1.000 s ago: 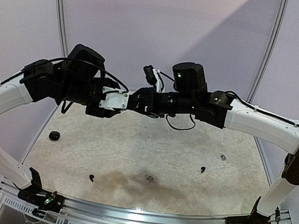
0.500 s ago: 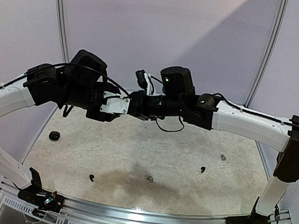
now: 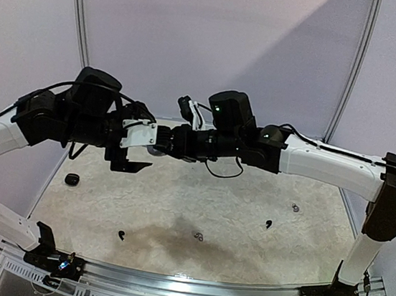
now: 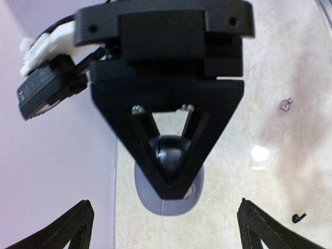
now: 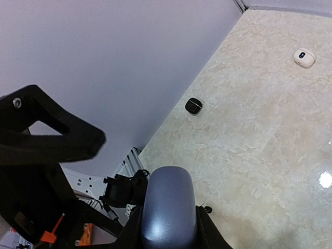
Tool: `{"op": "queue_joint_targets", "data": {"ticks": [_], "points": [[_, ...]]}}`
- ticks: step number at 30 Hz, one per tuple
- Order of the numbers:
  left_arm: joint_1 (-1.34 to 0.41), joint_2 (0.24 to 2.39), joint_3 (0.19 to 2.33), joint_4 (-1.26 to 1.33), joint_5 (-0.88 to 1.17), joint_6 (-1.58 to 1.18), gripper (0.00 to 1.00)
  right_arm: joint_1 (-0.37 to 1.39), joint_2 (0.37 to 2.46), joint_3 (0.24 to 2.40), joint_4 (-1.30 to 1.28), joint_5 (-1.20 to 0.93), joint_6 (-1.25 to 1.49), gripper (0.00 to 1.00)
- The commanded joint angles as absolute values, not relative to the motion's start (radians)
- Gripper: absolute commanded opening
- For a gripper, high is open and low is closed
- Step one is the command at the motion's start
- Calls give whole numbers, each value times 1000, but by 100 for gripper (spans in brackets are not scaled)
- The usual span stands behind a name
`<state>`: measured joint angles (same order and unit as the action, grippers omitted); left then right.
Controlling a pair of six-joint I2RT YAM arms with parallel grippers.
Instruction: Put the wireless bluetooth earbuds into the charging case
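Now that your left tool (image 4: 165,228) has sprung wide: the handover is complete, and the charging case (image 5: 168,205) hangs mid-frame above the table (image 3: 250,198).
Right tool (image 4: 167,171): narrowed, pinching the case alone between both fingers.
Charging case: smooth, rounded, blue-grey pebble; its seam looks shut, so you likely must open it.
Earbuds (image 3: 268,224): tiny black and silvery specks scattered across the lower table, none inserted.

The charging case (image 5: 167,207) is a plain blue-grey, while the table (image 3: 250,190) is cream with faint marble veining and a brownish stain (image 3: 162,236). A second case (image 5: 193,106) is black, a third case (image 5: 304,57) white with a dark spot, one earbud (image 3: 268,224) black, and the walls (image 3: 198,32) pale lilac.
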<state>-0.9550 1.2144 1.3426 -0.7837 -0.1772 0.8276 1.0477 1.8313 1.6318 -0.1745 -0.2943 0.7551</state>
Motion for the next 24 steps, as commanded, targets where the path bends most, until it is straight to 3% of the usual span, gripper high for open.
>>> {"op": "queue_joint_targets", "data": {"ticks": [1, 6, 10, 14, 16, 24], "points": [[-958, 1115, 1328, -798, -76, 652, 99, 1047, 1751, 1650, -230, -299, 630, 0], [-851, 1015, 1338, -884, 277, 446, 99, 1043, 1697, 1625, -221, -370, 472, 0], [-788, 875, 1193, -770, 530, 261, 99, 1043, 1634, 1576, -132, -469, 357, 0], [-779, 705, 982, -453, 572, 105, 91, 1051, 1590, 1549, -66, -526, 254, 0], [-779, 660, 879, -280, 569, 34, 81, 1061, 1563, 1514, 8, -554, 200, 0], [-780, 762, 775, 192, 719, -201, 70, 1131, 1539, 1496, 83, -548, 82, 0]]}}
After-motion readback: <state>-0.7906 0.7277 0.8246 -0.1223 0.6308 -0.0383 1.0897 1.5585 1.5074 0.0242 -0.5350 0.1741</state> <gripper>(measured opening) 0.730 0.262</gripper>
